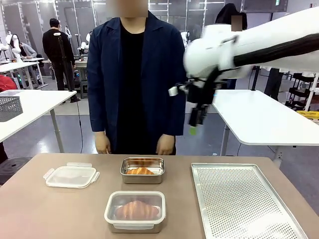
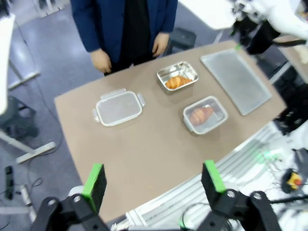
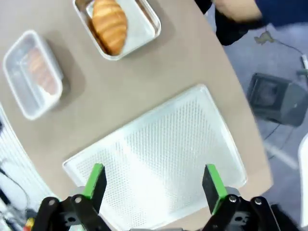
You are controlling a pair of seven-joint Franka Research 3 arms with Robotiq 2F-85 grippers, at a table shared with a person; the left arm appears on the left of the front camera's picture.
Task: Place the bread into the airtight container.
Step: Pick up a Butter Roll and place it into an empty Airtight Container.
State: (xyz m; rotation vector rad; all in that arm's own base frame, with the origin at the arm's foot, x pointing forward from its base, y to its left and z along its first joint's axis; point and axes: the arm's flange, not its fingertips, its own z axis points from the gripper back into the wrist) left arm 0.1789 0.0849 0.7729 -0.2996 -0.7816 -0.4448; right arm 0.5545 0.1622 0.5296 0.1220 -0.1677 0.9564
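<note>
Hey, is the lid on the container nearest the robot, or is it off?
On. The near container has a clear lid over it, and its croissant looks hazy through it. A second lid lies apart on the table.

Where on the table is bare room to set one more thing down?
The perforated tray on the right holds nothing. The near left corner is bare, in front of the loose lid. Along the far edge, left of the lid, is also free. The middle is crowded: the open container with a croissant sits close behind the lidded container.
</note>
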